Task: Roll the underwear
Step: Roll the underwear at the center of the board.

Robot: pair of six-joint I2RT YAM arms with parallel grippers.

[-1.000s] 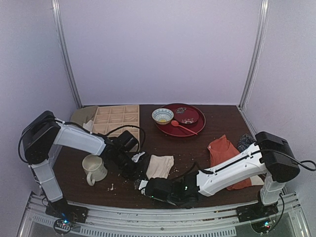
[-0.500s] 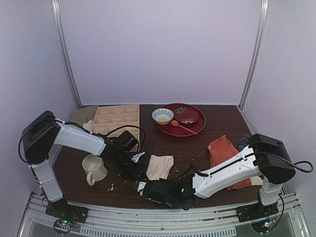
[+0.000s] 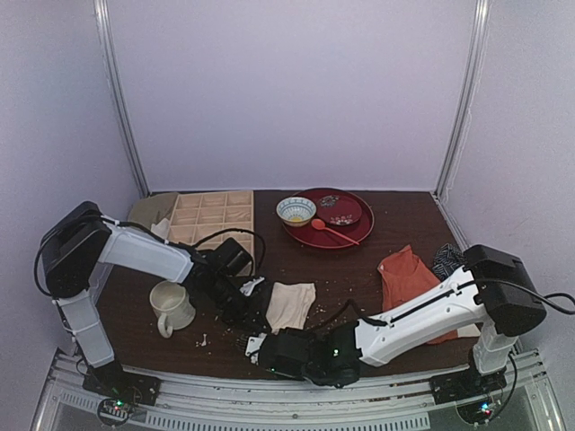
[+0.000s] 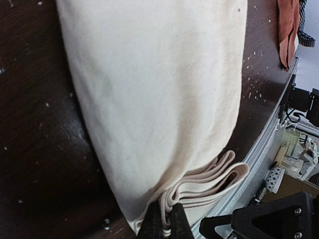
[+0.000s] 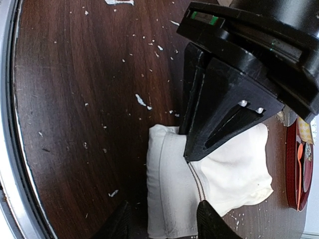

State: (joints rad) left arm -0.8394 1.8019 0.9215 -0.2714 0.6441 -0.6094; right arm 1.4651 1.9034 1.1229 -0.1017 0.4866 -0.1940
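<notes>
Left wrist view: left gripper (image 4: 165,223) jaws clenched on the underwear (image 4: 154,99) (at its folded edge); right gripper (image 5: 163,221) jaws spread, straddling it on the surface (image 5: 75,109).

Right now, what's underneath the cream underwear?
Only the dark wooden table shows around the underwear, flecked with pale crumbs. Its folded layers rest on the wood; whatever sits directly beneath is covered by fabric.

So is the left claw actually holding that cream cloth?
Yes, the left claw is pinched shut on the folded edge of the cream underwear.
</notes>
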